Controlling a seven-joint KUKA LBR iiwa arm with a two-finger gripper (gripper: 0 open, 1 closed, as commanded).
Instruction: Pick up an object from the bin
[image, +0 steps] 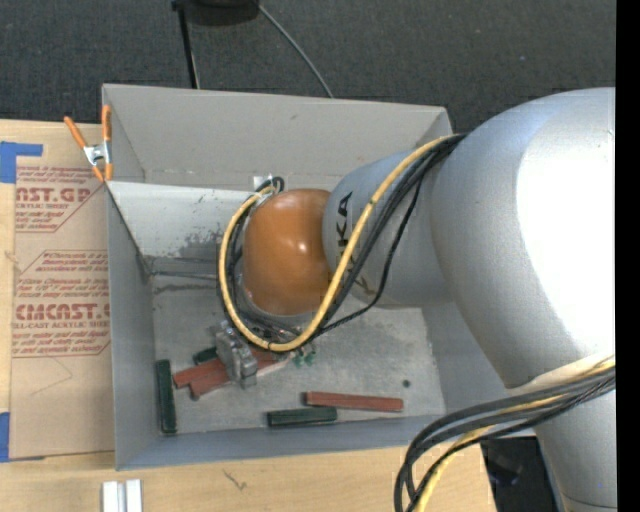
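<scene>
My gripper (238, 360) is low in the bin, left of the middle, under the orange wrist cover. It sits right over a flat red-brown piece (203, 377) that lies on the bin floor and sticks out to its left. A small dark green bit (205, 355) lies just above that piece, touching or close to the gripper. I cannot see whether anything is held.
A dark green stick (163, 397) lies upright along the bin's left wall. A second dark green stick (301, 418) and a red-brown stick (353, 402) lie flat near the front wall. The arm covers the bin's right and back.
</scene>
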